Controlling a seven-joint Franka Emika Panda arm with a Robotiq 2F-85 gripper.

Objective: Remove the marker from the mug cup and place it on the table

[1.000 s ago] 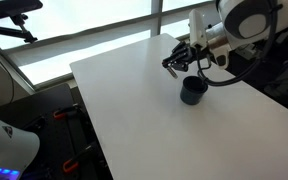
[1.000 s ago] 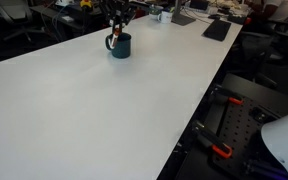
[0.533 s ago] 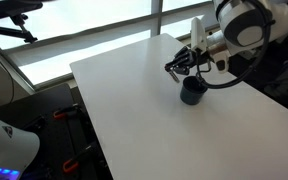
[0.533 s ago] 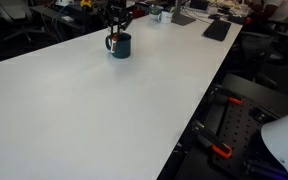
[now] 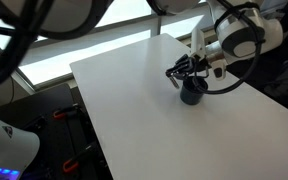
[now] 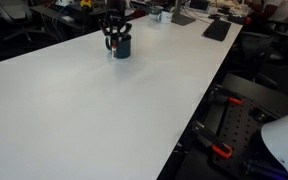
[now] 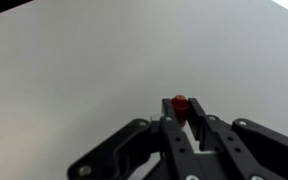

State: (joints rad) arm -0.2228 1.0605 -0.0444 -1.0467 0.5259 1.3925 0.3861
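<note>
Midway, you are clamping the marker (image 7: pixel 181 103) in your end effector (image 5: pixel 176 71).
Mug cup (image 5: pixel 192 93) is sitting just below; setting it on the surface (image 5: pixel 134 115) is awaiting you.

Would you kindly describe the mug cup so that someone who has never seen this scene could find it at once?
Start with the large white table that fills an exterior view and follow it toward its far end. There the mug cup stands close beneath the robot's gripper. It is a small, dark, cylindrical cup, in sharp contrast with the white tabletop.
</note>
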